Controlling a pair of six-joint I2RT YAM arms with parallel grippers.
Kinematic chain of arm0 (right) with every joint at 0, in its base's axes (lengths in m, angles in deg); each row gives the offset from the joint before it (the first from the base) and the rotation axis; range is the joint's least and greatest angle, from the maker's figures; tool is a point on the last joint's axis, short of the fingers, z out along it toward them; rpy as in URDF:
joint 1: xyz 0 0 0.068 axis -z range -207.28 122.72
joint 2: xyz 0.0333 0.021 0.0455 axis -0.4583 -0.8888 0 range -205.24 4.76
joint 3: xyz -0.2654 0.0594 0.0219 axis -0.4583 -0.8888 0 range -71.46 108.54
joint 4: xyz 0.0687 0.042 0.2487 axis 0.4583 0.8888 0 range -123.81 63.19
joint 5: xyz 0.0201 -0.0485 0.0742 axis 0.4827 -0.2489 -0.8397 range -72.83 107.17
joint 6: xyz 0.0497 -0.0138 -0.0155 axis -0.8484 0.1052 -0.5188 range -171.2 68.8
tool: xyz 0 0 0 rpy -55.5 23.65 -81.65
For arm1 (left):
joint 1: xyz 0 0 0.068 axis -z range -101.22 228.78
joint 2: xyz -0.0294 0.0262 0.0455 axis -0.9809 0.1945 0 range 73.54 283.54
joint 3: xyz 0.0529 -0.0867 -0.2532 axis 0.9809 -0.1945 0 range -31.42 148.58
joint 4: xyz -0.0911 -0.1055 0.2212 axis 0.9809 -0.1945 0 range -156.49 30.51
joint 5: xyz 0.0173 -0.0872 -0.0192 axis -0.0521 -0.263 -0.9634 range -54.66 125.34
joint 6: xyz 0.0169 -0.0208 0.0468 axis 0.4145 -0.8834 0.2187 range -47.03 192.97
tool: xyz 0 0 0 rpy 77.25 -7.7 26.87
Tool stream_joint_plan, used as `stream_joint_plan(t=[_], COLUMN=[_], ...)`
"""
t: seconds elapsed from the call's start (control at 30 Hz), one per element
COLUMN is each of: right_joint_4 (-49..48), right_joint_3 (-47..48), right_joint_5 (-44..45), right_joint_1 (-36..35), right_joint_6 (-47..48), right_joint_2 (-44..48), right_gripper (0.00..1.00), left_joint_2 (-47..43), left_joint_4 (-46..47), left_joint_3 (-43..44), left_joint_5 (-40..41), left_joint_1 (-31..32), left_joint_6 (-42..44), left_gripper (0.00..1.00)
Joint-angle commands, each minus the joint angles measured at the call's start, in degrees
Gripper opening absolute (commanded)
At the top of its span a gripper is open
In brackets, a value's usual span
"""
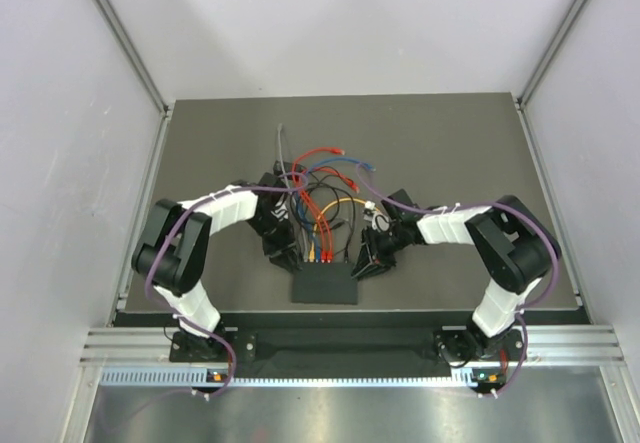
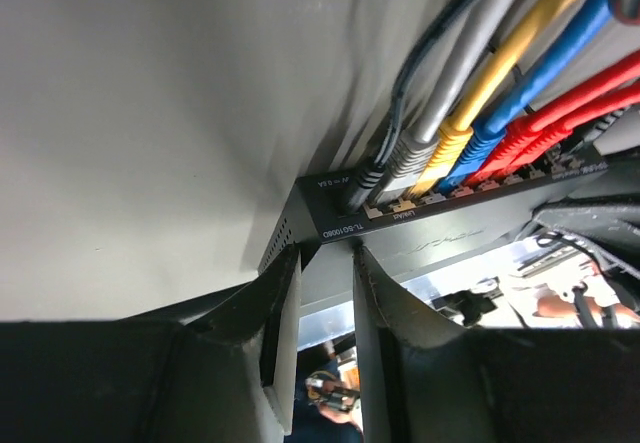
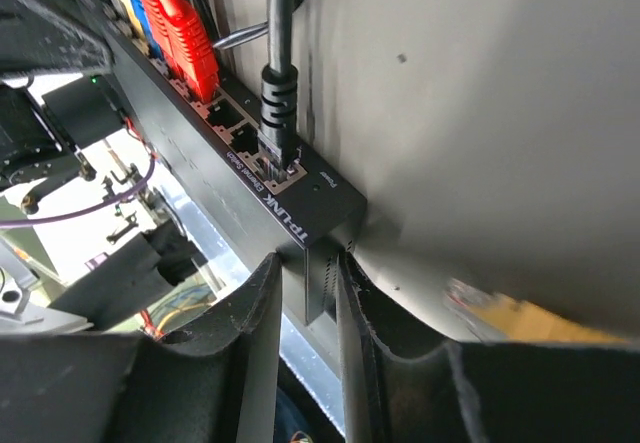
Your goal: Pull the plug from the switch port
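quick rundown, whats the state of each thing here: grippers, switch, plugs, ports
switch, gripped at both ends
left gripper, shut on switch end
right gripper, shut on opposite switch end
black plug, seated in end port by right gripper
red plugs, seated
yellow plug, seated
blue plug, seated
grey plug, seated
two ports beside black plug, empty

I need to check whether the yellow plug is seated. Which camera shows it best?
Left wrist: the yellow plug sits mid-row, its boot entering the switch between a grey plug and a blue plug. Right wrist catches only a yellow sliver at its top edge; top external shows it tiny.
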Motion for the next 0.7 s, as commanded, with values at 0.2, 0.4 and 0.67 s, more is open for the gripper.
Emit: stream_joint_plan(t=[0.2,0.4,0.67], right_joint_4=[3.93,15.36,25.15], right_joint_3=[4.49,10.28,17.86], right_joint_5=[0.84,7.6,8.85], right_joint_1=[-5.31,-1.28,4.62], right_joint_6=[5.29,12.59,22.18], right_joint_2=[0.55,3.72,2.24], right_gripper=[0.38,0.6,0.61], left_joint_2=[2.67,-2.42,-9.11], left_joint_4=[5.35,-1.33,-3.11], left_joint_3=[6.19,9.0,9.36], left_joint_5=[8.53,13.37,7.26], left_joint_1=[1.3,1.3,1.48], left_joint_6=[2.05,4.07,2.59], left_gripper=[0.22,0.27,0.29])
